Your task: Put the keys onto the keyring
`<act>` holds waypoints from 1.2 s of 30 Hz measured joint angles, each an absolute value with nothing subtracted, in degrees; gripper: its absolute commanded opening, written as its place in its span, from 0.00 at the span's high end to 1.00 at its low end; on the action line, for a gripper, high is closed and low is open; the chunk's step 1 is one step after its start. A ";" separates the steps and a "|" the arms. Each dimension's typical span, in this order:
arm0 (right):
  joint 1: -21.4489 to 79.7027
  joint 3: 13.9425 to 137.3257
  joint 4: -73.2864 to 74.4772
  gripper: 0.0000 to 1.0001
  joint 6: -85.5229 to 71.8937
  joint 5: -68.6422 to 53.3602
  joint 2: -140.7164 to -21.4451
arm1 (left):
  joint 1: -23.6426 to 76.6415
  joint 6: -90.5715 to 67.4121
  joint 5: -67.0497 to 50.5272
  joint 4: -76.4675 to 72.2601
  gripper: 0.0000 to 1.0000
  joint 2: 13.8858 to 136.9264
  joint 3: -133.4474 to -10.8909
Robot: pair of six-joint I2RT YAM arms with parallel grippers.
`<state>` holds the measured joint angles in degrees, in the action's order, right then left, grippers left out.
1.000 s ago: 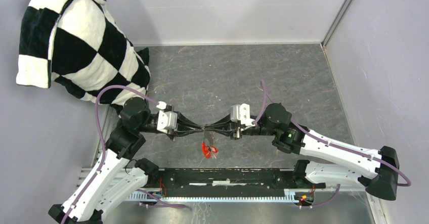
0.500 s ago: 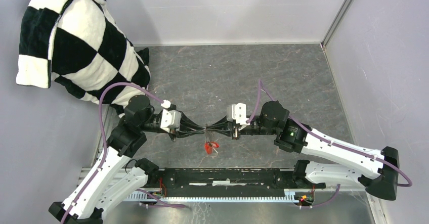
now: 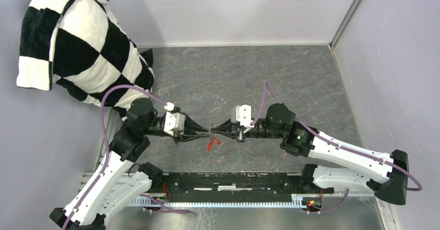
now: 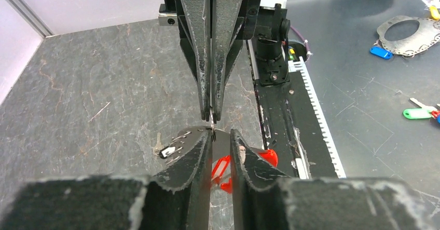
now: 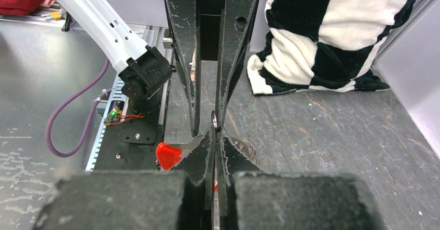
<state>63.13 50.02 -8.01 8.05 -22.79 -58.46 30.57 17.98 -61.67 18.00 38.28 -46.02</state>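
Observation:
The keyring (image 5: 214, 118), a thin silvery ring, stands on edge between the meeting grippers above the near middle of the table. My right gripper (image 5: 214, 134) is shut on it, fingers pressed together. My left gripper (image 4: 221, 136) faces it with a narrow gap between its fingers, and one fingertip (image 4: 207, 136) touches the ring. The red fob (image 3: 211, 145) hangs below the ring. A second red piece (image 4: 267, 157) shows beside the fob; I cannot tell if it is the red-headed key. The black-headed key (image 4: 165, 150) hangs below the ring.
A black-and-white checkered cloth (image 3: 78, 43) is heaped in the far left corner. Grey walls (image 3: 394, 58) close the table at the back and right. A black base rail (image 3: 233, 180) runs along the near edge. Coloured key tags (image 4: 415, 113) lie on the bench outside.
My left gripper's fingers have parted a little. My right gripper has shifted slightly left, and the red fob has risen closer under the ring.

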 measured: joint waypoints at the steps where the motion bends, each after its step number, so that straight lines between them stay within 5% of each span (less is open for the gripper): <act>1: 63.20 50.02 -8.01 0.99 8.03 -22.81 -58.46 | 30.57 17.98 -61.56 17.96 0.79 38.20 -46.02; 8: 63.26 50.04 -7.94 0.95 7.95 -23.11 -58.57 | 30.57 17.85 -61.08 17.80 0.98 38.76 -46.02; 16: 63.26 49.91 -8.08 0.39 7.22 -20.32 -57.95 | 30.59 17.39 -60.31 18.11 0.98 38.79 -45.98; 23: 62.59 46.35 -6.42 0.08 4.29 -7.46 -49.52 | 30.57 16.05 -58.46 18.35 0.98 37.91 -43.83; 29: 60.58 37.67 -4.64 0.12 2.70 3.64 -42.96 | 30.59 15.70 -56.36 18.39 0.98 37.85 -42.68; 36: 48.45 26.39 -5.67 0.31 -0.67 0.80 -49.30 | 30.57 15.68 -55.29 18.39 0.98 38.02 -42.65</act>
<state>48.45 26.39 -5.67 -0.67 0.80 -49.30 30.57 15.68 -55.29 18.39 38.02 -42.65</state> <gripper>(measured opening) 0.724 0.034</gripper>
